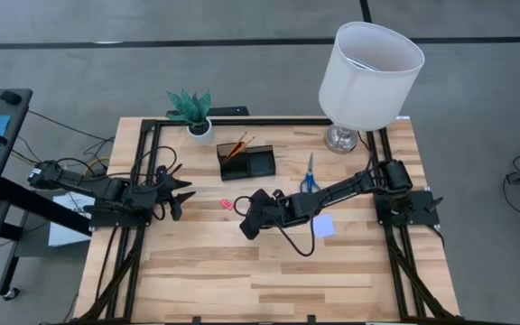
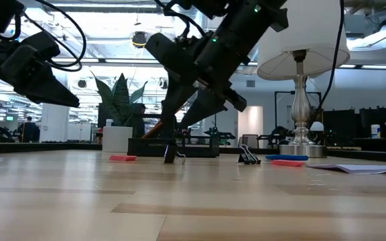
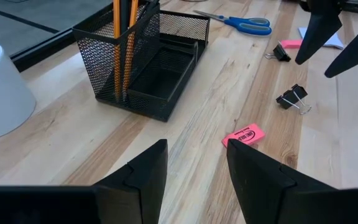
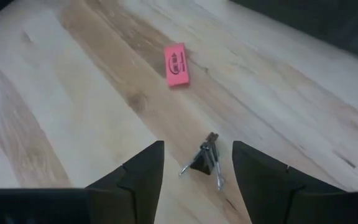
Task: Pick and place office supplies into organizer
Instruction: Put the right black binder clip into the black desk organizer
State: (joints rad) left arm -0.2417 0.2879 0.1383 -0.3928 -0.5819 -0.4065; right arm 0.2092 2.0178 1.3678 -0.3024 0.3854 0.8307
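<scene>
Clip: a tiny black binder clip [image 4: 205, 159] with wire handles is lying on the bare wood near the middle of the tabletop [image 1: 197, 280], framed between the right claw's two fingers but not touching either of them.
Right claw [image 4: 196, 171]: it is hovering just above the clip with its dark wedge-shaped fingers standing apart and holding nothing.
Eraser: a flat pink rectangular eraser [image 4: 177, 64] is lying near the clip, toward the left edge.
Second clip: another small black clip [image 3: 281, 52] is resting beside a pink piece, toward the scissors.
Organizer: the black wire-mesh organizer [image 1: 246, 159] is sitting near the far edge, with two orange pencils [image 3: 122, 46] standing in its taller cup.
Scissors: blue-handled scissors [image 1: 309, 175] are lying flat toward the far right corner.
Note pad: a pale blue square pad [image 1: 324, 226] is lying toward the right edge.
Left claw [image 3: 194, 171]: it is waiting near the left edge, fingers parted and empty.
</scene>
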